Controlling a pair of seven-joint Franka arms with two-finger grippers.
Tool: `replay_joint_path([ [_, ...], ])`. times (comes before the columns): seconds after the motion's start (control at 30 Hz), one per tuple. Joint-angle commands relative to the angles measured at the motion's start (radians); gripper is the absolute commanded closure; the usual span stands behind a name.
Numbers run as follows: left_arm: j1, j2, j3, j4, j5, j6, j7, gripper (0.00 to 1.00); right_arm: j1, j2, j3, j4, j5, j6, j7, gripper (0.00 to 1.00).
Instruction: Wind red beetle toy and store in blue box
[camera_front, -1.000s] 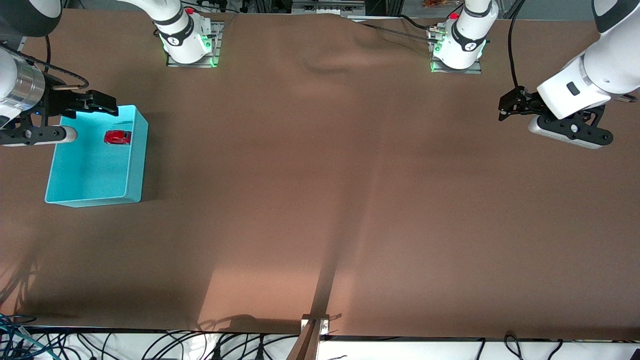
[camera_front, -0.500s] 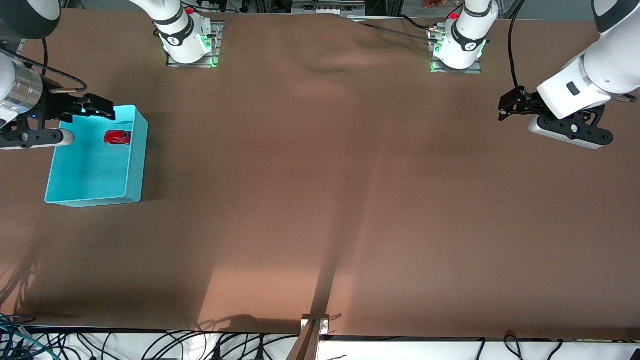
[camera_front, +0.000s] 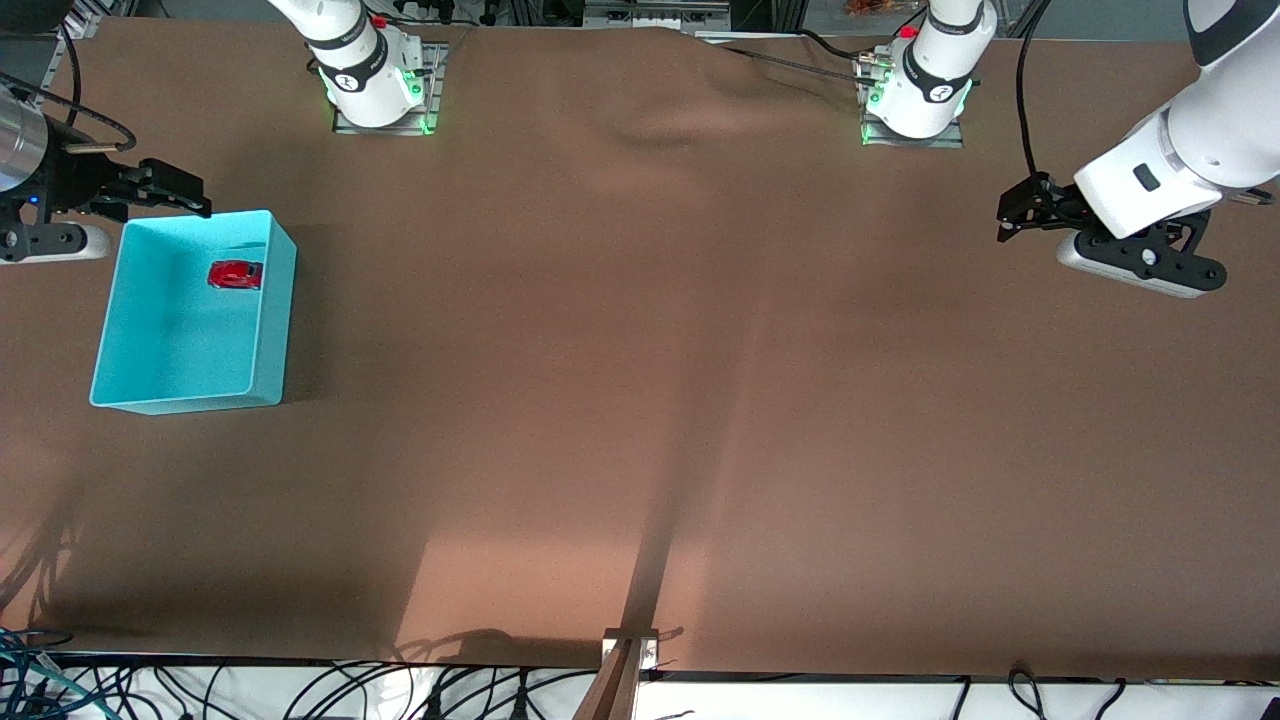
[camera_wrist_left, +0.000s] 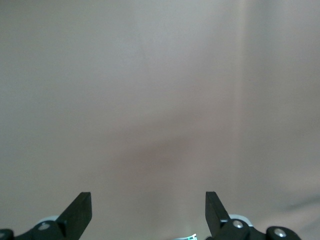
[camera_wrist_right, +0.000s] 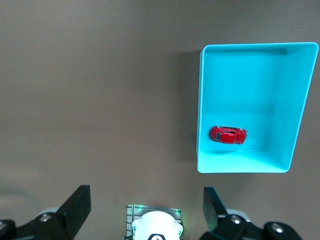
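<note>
The red beetle toy (camera_front: 236, 274) lies inside the blue box (camera_front: 160, 398), by the box's wall farthest from the front camera. Both also show in the right wrist view, the toy (camera_wrist_right: 228, 135) in the box (camera_wrist_right: 250, 164). My right gripper (camera_front: 170, 190) is open and empty, up in the air over the brown cloth just past the box's rim, toward the robots' bases. Its fingertips (camera_wrist_right: 75, 202) stand wide apart. My left gripper (camera_front: 1012, 215) is open and empty, waiting over bare cloth at the left arm's end of the table; its fingertips (camera_wrist_left: 80, 206) are spread.
A brown cloth (camera_front: 640, 380) covers the table, with a wrinkle (camera_front: 650, 130) between the two arm bases (camera_front: 375, 90). A metal bracket (camera_front: 628, 650) sits at the table's near edge, with cables below it.
My right gripper has drawn back from over the blue box's rim, away from the front camera, and no longer overlaps the box. The toy, the box and the left arm have not moved.
</note>
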Motion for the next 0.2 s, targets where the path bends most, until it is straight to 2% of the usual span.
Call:
replay_joint_path([
  [0.0,0.002,0.003,-0.005,0.016,0.004,-0.011,0.02,0.0,-0.019,-0.015,0.02,-0.022,-0.018,0.022,0.007,0.0],
  [0.17,0.004,0.005,-0.005,0.016,-0.002,-0.011,0.02,0.0,-0.016,-0.009,0.02,-0.013,-0.018,0.022,0.007,0.0],
])
